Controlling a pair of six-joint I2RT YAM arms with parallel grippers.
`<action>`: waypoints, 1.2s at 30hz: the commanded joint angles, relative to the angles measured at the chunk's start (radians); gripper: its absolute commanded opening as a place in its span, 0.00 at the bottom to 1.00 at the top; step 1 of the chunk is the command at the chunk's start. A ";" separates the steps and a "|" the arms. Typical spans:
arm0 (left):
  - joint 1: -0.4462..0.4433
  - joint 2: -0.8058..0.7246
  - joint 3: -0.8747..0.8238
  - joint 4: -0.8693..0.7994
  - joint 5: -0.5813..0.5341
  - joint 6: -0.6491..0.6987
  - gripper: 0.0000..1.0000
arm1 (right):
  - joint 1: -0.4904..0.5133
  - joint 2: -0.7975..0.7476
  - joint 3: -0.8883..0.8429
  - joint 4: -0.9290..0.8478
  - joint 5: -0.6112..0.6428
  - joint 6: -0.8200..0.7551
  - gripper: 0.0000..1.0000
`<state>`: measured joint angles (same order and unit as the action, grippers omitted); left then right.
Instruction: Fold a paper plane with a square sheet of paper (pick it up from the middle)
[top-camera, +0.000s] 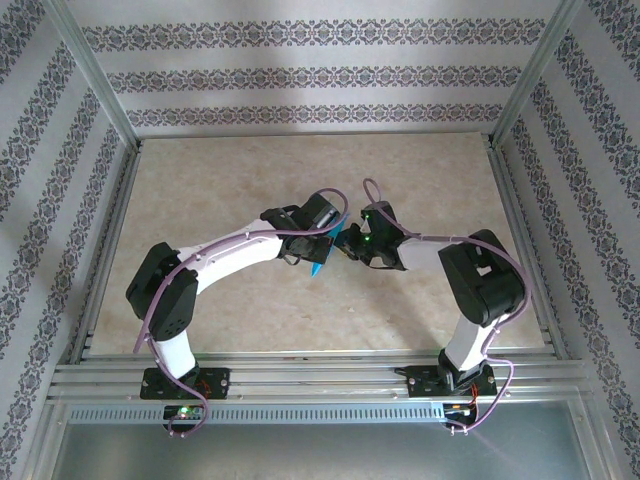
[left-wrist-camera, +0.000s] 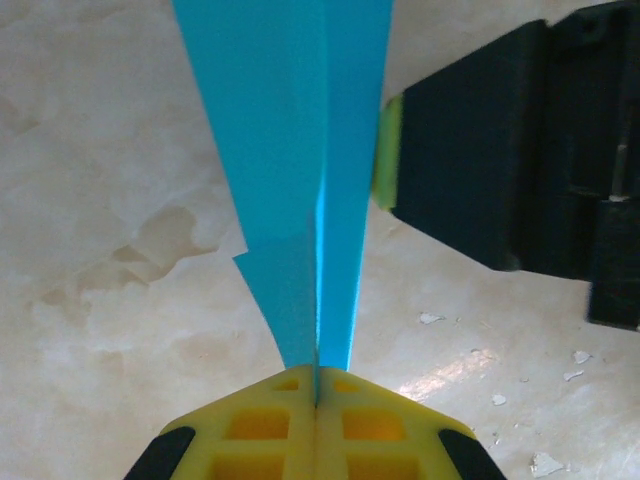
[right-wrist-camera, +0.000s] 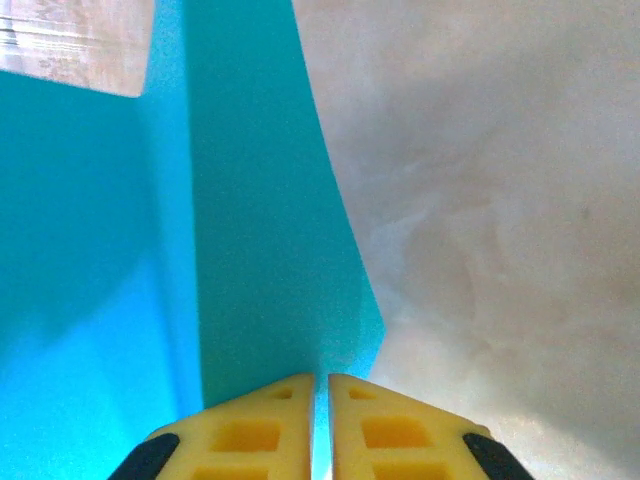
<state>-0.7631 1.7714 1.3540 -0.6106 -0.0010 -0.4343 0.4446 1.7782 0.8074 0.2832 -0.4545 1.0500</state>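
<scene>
**When pinched from one side, mid-fold**

While the thin teal-blue sheet of paper (top-camera: 322, 257) is held over the middle of the beige marbled worktop (top-camera: 220, 180), it is gripped by the left hand only. Left hand (left-wrist-camera: 317, 388): yellow fingertips pressed flat together, with a narrow end of the sheet caught in the seam. Right hand (right-wrist-camera: 320, 395): tips nearly touching, only a slit between them, and teal paper runs into the slit. I read that as still closing on the sheet.

Handling, my judgement: very light and floppy, stiff only along the creases. It would likely tear or crumple if the two hands pull apart or twist against each other. It's smooth, so it could slide out of a weak pinch. Best hold is on a folded, multi-layer edge close to a crease, not on a single loose flap.

- **Overhead:** gives the layout. Both arms arch inward and the sheet is a small blue sliver between the hands. Fold detail is too small there.
- **Left wrist:** shows one long central crease and a stepped flap edge to its left. The right hand's dark body, with a greenish strip, sits just beside the sheet.
- **Right wrist:** shows broad flat panels and one straight slanted edge against the worktop. Layer count is unclear.
</scene>
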 joint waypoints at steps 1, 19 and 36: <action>0.013 -0.020 -0.019 0.053 0.052 -0.008 0.00 | 0.016 0.043 0.021 0.046 -0.017 0.010 0.10; 0.019 0.025 -0.112 0.248 0.222 0.023 0.00 | -0.015 0.070 -0.047 0.106 -0.021 0.010 0.09; 0.058 0.054 -0.193 0.374 0.328 -0.043 0.00 | -0.098 -0.051 -0.170 0.045 0.014 -0.033 0.14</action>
<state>-0.7113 1.8069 1.1690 -0.3099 0.2661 -0.4534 0.3603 1.7519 0.6621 0.3660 -0.4637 1.0439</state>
